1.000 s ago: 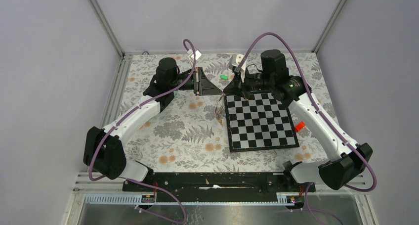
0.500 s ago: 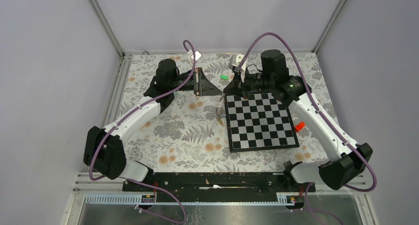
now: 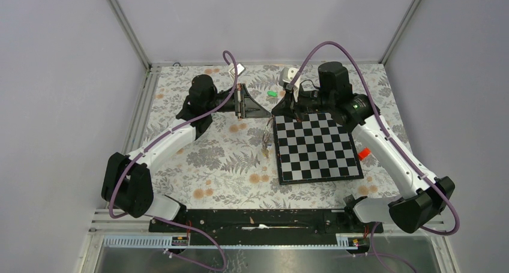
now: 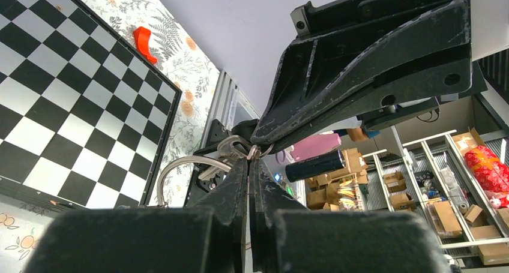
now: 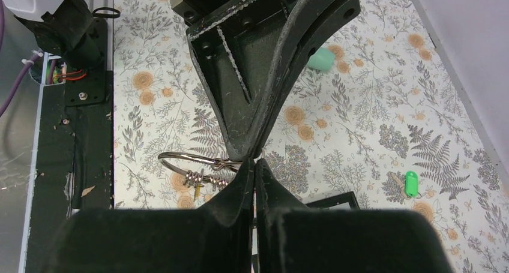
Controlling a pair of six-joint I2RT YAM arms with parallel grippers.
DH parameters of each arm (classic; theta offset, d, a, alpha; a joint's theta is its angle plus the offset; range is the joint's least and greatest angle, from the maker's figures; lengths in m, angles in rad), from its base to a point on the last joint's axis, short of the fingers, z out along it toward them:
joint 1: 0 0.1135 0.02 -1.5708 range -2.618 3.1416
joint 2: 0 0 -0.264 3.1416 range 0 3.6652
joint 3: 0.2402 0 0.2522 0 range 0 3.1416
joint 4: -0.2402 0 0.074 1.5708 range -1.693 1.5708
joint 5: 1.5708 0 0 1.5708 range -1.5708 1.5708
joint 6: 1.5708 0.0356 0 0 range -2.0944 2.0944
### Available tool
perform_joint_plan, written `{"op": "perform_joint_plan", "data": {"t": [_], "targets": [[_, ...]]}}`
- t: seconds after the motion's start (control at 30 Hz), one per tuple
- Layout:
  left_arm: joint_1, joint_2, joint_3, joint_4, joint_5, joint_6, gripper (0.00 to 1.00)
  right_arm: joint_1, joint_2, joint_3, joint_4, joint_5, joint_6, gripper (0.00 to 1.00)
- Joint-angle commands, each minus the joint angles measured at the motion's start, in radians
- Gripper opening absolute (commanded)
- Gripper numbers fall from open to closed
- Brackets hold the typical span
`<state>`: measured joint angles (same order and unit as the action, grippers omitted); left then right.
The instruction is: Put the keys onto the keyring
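Both arms reach to the far-centre of the floral-print tabletop (image 3: 222, 159), tips meeting nose to nose above the far-left corner of the black-and-white chessboard (image 3: 315, 147).

Left gripper (image 3: 267, 113): jaws fully closed, no gap seen in left wrist cam. They pinch the thin silver metal keyring (image 3: 266, 132) at its top end.

Right gripper (image 3: 274, 111): also fully closed, fingers pressed flat together in right wrist cam. Its tip is on the same spot of the ring, touching the left tip. Looks like both pinch the ring; can't separate whose pads carry it.

The keyring hangs down from the pinch point, off the table, just beside the board's left edge, w/ a small bunch dangling at the bottom. Right wrist cam shows the ring loop (image 5: 192, 158) sticking out sideways from the tips, plus a coiled wire bit and a small yellow-headed key (image 5: 198, 190) under it. Left wrist cam shows the same loop (image 4: 183, 165) curving away from the closed tips.

The small key w/ bright green plastic head (image 3: 272, 93) lies flat on the table, beyond the grippers, apart from the ring and not on it. Black-headed key not made out.

A small red plastic piece (image 3: 362, 153) sits just off the board's right edge.
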<state>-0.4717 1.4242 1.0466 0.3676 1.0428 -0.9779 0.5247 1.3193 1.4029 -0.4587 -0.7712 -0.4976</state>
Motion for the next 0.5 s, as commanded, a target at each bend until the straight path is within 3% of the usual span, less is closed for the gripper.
{"op": "perform_joint_plan", "data": {"t": [0.0,0.47], "targets": [[-0.035,-0.045,0.009,0.103,0.111,-0.039,0.0,0.0,-0.003,-0.008,0.081,0.058,-0.032,0.0],[-0.035,-0.044,0.01,0.05,0.1,0.005,0.0,0.0,-0.002,0.003,0.075,0.059,-0.035,0.0]]}}
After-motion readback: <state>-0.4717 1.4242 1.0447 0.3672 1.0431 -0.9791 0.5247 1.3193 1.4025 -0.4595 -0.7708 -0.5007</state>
